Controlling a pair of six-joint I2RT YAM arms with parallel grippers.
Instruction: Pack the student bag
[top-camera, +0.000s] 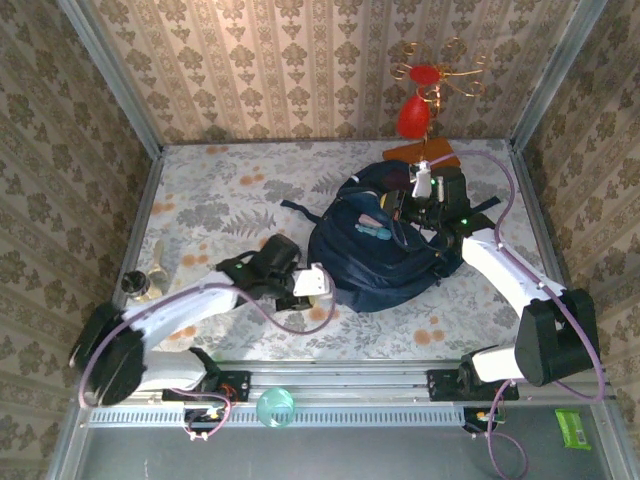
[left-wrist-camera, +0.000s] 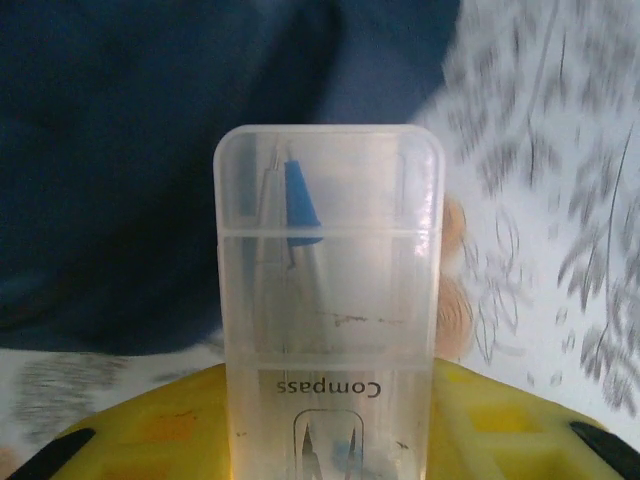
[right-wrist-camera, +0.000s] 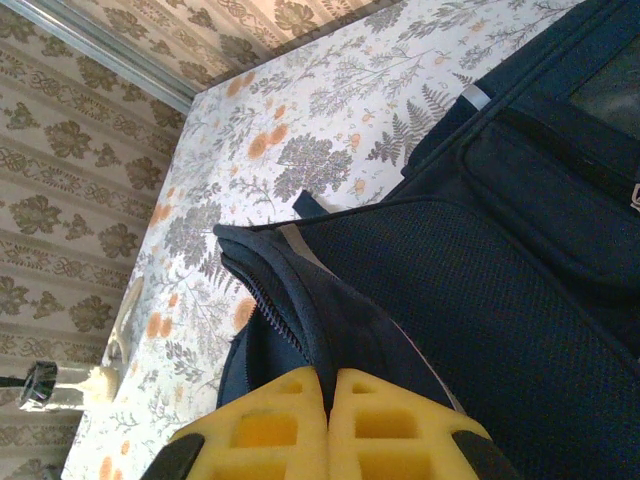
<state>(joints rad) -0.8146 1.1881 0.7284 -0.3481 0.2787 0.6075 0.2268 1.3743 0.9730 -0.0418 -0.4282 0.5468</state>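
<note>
The counter, under a flat cloth printed with ferns and orange flowers, is carrying everything. The bag, soft navy fabric with a mesh panel and grey trim, is slumping at the middle of it, with its mouth gaping upward.

The right end effector is sitting at the bag's far rim. In its wrist view the blocky yellow fingers are pressing together on the padded zip edge, holding the mouth up.

The left end effector is lying just beside the bag's near-left flank, narrowed around a case, which is filling the gap between its yellow pads. The case is a slim, rounded box of clear, hard plastic, marked "Compass", with a blue-tipped tool inside. Its long axis is running straight out along the fingers toward the bag's navy side.

I am judging that the mouth lies beyond and above this end effector, so the case is needing a lift over the flank.
</note>
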